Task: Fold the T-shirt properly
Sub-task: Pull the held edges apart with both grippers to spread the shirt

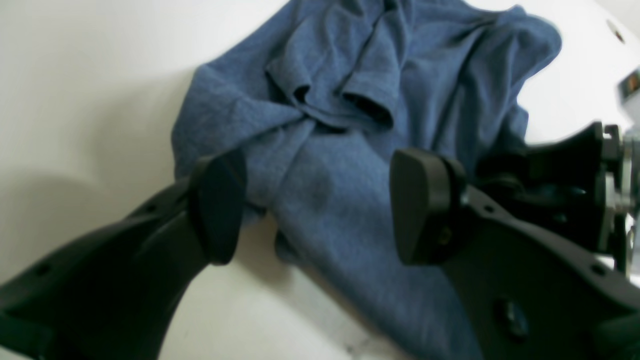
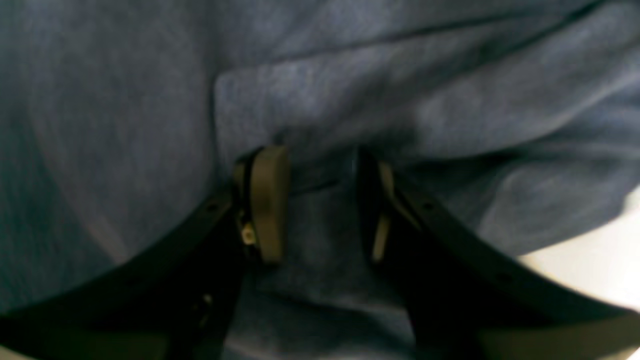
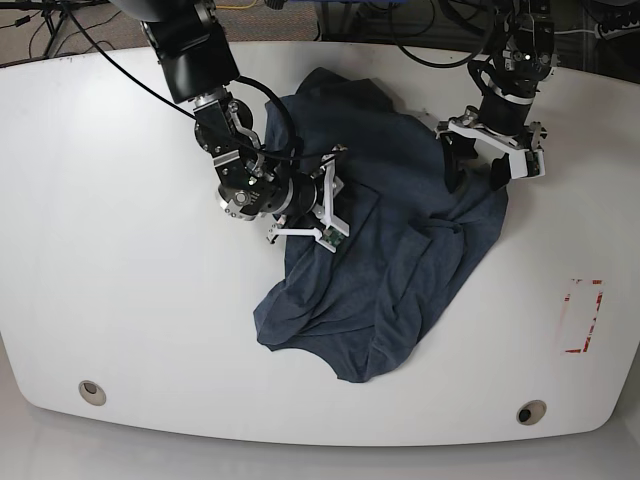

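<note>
T-shirt (image 3: 390, 270), crumpled, soft blue heathered cotton

T-shirt (image 3: 400, 270): soft heathered blue knit cloth, matt, rumpled. Bench (image 3: 120, 280): smooth white, slight sheen. Left end effector (image 1: 320, 205): matt black plastic fingers, smooth dark pads.

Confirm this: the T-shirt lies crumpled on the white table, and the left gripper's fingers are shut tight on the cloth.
Not quite. The left gripper is open: in the left wrist view its fingers stand wide apart over the T-shirt. The shirt does lie crumpled on the white table.
</note>
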`<state>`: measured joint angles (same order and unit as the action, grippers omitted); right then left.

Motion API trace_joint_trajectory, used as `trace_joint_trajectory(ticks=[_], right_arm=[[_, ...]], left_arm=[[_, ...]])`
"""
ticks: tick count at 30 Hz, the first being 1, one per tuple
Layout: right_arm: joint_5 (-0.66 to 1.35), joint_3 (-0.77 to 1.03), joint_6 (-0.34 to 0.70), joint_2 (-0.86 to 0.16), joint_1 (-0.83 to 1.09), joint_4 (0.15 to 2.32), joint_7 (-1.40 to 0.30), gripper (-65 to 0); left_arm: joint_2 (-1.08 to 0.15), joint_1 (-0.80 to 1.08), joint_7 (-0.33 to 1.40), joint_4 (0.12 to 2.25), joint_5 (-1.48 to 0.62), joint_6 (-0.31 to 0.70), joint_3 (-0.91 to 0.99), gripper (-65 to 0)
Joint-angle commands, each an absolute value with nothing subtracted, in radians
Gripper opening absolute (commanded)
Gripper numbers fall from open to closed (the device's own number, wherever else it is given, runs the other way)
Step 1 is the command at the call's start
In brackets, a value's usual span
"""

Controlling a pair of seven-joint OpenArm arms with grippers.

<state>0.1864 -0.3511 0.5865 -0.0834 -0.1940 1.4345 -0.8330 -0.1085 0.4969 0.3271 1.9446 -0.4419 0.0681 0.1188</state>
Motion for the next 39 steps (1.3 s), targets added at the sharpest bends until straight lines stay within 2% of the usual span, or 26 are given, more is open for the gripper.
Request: trace_joint_trajectory(ticks=[1,16,22,26,32,35,39], right_arm=[[0.203,-0.348,0.587,-0.079,-0.225,1.486,-0.814,-43.4],[0.186,-0.295,0.584,-0.097,-0.229,1.558,-0.835,-43.4],[0.062,-0.295,0.512,-0.101,-0.232,1.606,-0.8,-43.1],[0.016,-0.294,0.484,-0.101,-0.237,1.603,-0.768,-36.3],[0.013,-0.226,0.463,-0.09,-0.271,1.535,-0.746,-19.5],[0.013,-0.17,0.464,-0.067,-0.289,1.5,-0.717,-16.6],[0.013,-0.12,0.464,-0.058,-0.312,1.432,-0.67,-16.8]], left_arm=[[-0.113,0.495,0.297,1.965,-0.449,0.077,0.122,-24.0],[-0.114,0.495,0.297,1.969,-0.45,0.077,0.122,-24.0],[-0.117,0.489,0.297,1.969,-0.453,0.079,0.122,-24.0],[-0.163,0.489,0.297,1.971,-0.456,0.079,0.116,-24.0],[-0.209,0.486,0.297,1.971,-0.458,0.079,0.116,-23.9],[-0.226,0.483,0.295,1.971,-0.458,0.079,0.117,-23.7],[-0.243,0.47,0.295,1.971,-0.458,0.079,0.116,-23.7]])
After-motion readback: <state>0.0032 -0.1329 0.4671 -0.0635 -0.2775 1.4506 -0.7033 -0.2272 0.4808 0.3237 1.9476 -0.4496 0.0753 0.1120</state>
